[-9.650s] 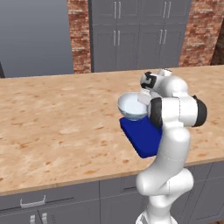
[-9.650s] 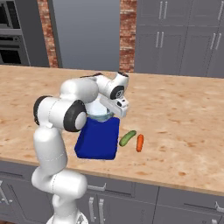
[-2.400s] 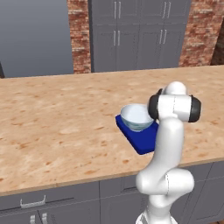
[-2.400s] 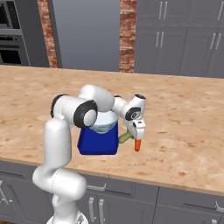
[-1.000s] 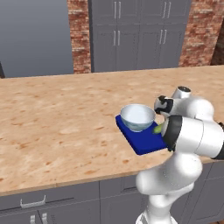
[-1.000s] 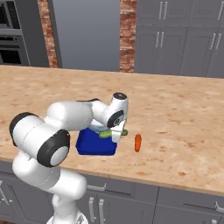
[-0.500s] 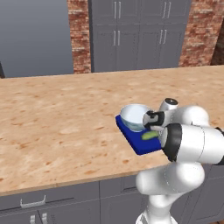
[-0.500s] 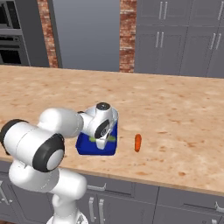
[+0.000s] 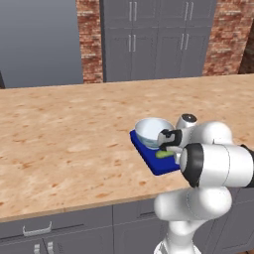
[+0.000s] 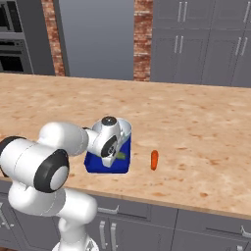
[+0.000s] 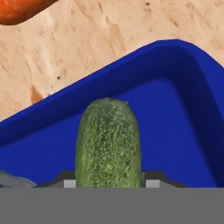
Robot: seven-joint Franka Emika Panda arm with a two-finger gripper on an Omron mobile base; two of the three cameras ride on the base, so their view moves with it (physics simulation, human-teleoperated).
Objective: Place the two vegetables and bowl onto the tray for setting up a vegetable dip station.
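Observation:
My gripper is shut on the green cucumber, which sticks out between the fingertips just above the floor of the deep-blue tray. From the left base, the cucumber hangs under the gripper over the tray's near half. The pale blue-white bowl sits on the tray's far half. From the right base, the cucumber pokes out beside the hand above the tray. An orange carrot lies on the counter right of the tray, its end also at the hand view's top left.
The tray sits near the front edge of the wooden counter, which stretches wide to the left and behind. Grey cabinets and brick pillars stand beyond the counter. My own arm's white links crowd the tray's left side.
My gripper has carried the cucumber from beside the carrot leftward over the tray and lowered it toward the tray's near half. The bowl has moved from behind the tray onto its far half; tray and carrot have barely shifted.

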